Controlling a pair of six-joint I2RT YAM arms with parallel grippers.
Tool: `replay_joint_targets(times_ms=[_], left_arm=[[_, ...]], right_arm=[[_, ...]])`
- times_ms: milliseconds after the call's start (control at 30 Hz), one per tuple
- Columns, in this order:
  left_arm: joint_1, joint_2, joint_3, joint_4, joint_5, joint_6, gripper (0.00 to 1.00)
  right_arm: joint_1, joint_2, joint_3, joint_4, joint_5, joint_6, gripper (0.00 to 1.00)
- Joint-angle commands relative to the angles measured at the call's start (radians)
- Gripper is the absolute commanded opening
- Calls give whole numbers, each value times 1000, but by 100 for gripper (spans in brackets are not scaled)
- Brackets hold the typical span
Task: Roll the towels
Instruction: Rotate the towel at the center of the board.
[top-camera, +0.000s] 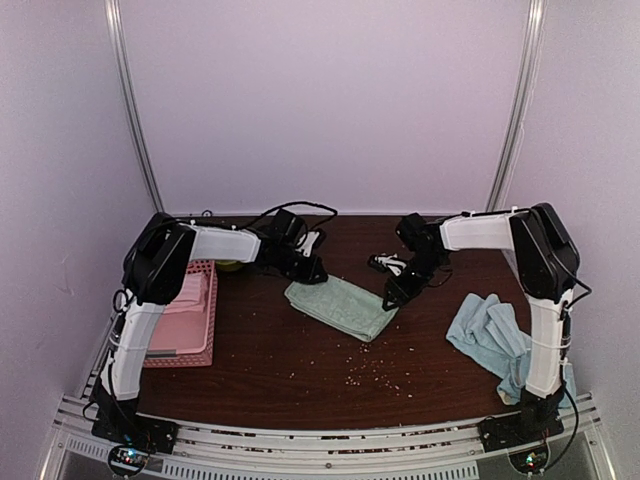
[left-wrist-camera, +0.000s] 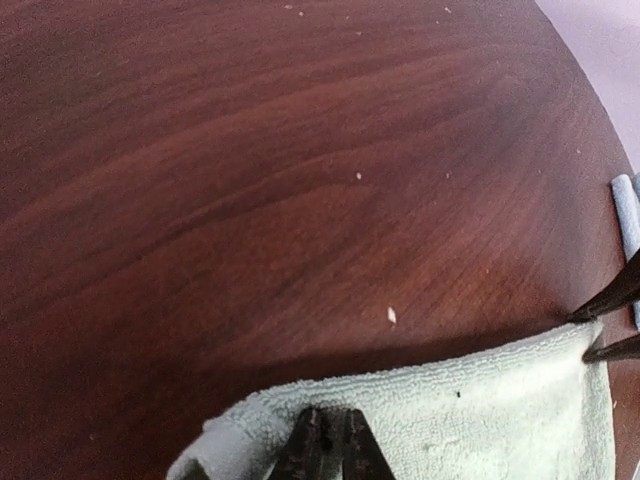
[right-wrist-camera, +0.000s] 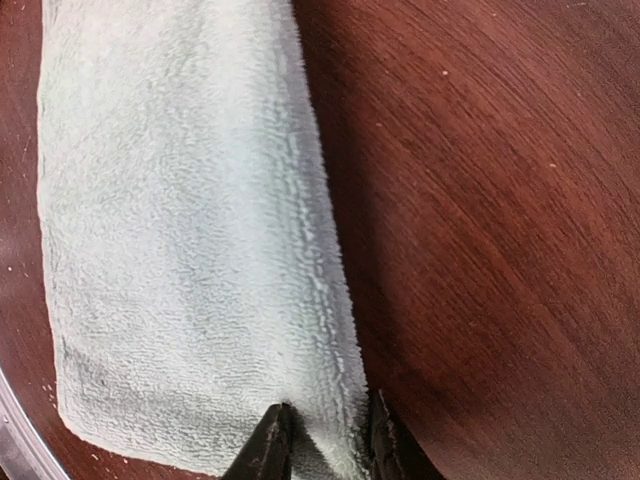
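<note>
A mint green towel (top-camera: 340, 305) lies folded flat in the middle of the dark wooden table. My left gripper (top-camera: 308, 268) is shut on its far left corner; in the left wrist view the two fingers (left-wrist-camera: 312, 440) pinch the towel's (left-wrist-camera: 480, 410) edge close together. At the towel's right end, my right gripper (top-camera: 396, 293) is part open over the thick folded edge (right-wrist-camera: 345, 400), one finger (right-wrist-camera: 270, 445) on top of the cloth. Light blue towels (top-camera: 492, 335) lie crumpled at the right. A pink towel (top-camera: 186, 292) rests in the basket.
A pink latticed basket (top-camera: 205, 345) stands at the table's left edge. Pale crumbs (top-camera: 365, 372) are scattered in front of the green towel. White walls close in the back and sides.
</note>
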Motion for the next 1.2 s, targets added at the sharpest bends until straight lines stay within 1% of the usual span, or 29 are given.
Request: replay_joint_targets(times_ms=[0, 67, 133, 233, 300, 433, 500, 600, 700, 833, 900, 967, 1067, 1167], left_arm=[[0, 103, 93, 7, -24, 8, 9], [1, 140, 149, 8, -7, 19, 9], [0, 165, 204, 10, 32, 33, 10], [1, 147, 231, 36, 62, 45, 12], [0, 106, 230, 51, 67, 57, 13], [1, -6, 199, 52, 71, 73, 15], [0, -86, 144, 59, 71, 72, 15], [-5, -189, 3, 65, 68, 61, 15], [-29, -284, -153, 86, 90, 58, 12], [-97, -383, -341, 112, 105, 82, 7], [-133, -408, -416, 126, 95, 78, 5], [-161, -416, -473, 150, 90, 65, 3], [-183, -406, -531, 188, 77, 41, 1], [-195, -383, -588, 233, 72, 28, 0]], right_arm=[[39, 0, -65, -27, -22, -38, 27], [62, -7, -80, -52, -85, -49, 27], [83, -21, -88, -90, -185, -77, 27], [102, -57, -83, -133, -289, -110, 29], [101, -82, -71, -152, -319, -118, 31], [69, -111, -32, -192, -318, -124, 34], [42, -121, -25, -207, -327, -133, 34], [4, -142, -7, -200, -314, -136, 34], [-27, -159, 52, -185, -268, -121, 34], [-38, -184, 155, -105, -119, -78, 33], [-37, -186, 201, -47, -18, -44, 33], [-40, -174, 234, 26, 37, -10, 32], [-40, -109, 325, 67, 10, 42, 30], [-38, -14, 417, 57, -84, 106, 26]])
